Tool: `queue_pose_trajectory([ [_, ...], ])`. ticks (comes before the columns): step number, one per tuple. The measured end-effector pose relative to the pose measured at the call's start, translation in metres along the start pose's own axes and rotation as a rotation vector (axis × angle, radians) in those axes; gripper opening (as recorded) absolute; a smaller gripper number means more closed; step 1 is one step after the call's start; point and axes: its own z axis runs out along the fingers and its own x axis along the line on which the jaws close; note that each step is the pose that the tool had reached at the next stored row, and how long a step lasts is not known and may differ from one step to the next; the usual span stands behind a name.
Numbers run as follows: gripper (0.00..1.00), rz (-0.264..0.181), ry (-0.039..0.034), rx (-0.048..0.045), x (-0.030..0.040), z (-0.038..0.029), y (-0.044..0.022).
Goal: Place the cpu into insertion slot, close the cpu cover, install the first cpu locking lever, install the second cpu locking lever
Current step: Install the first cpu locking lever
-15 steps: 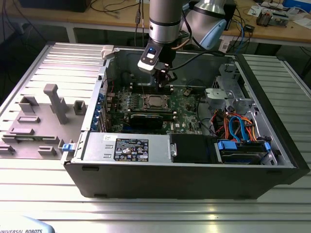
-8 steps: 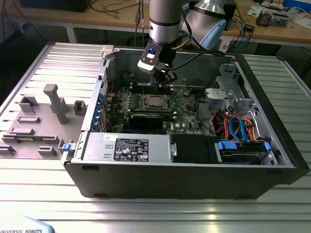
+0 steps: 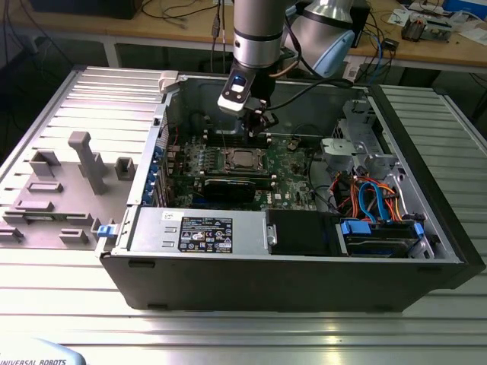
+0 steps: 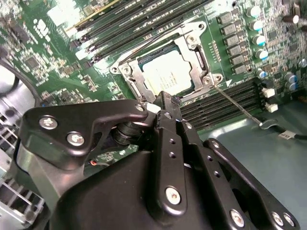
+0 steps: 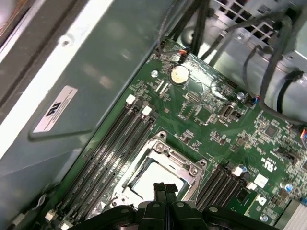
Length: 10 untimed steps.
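The gripper (image 4: 163, 103) has its jaws pressed together with nothing between them, close over one edge of the insertion slot (image 4: 128, 71). The cpu (image 4: 168, 76) lies flat in the slot. Its pale metal top shows through the cpu cover (image 4: 194, 48), which is lowered around it. In the exterior view this is at the frame's centre, inside an open computer case (image 3: 304, 281) on a ribbed metal table (image 3: 228, 334).

Silvery cpu (image 4: 165, 76) lies flat in the insertion slot (image 4: 125, 71); silver cpu cover (image 4: 192, 48) frames it, folded down.
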Motion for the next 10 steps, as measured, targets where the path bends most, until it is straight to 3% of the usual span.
queue_pose_trajectory([
  [5, 0.11, -0.118, 0.0025, -0.0024, 0.0001, 0.0, -0.0002],
  [10, 0.11, -0.129, 0.0028, -0.0026, 0.0005, 0.0, -0.0007],
])
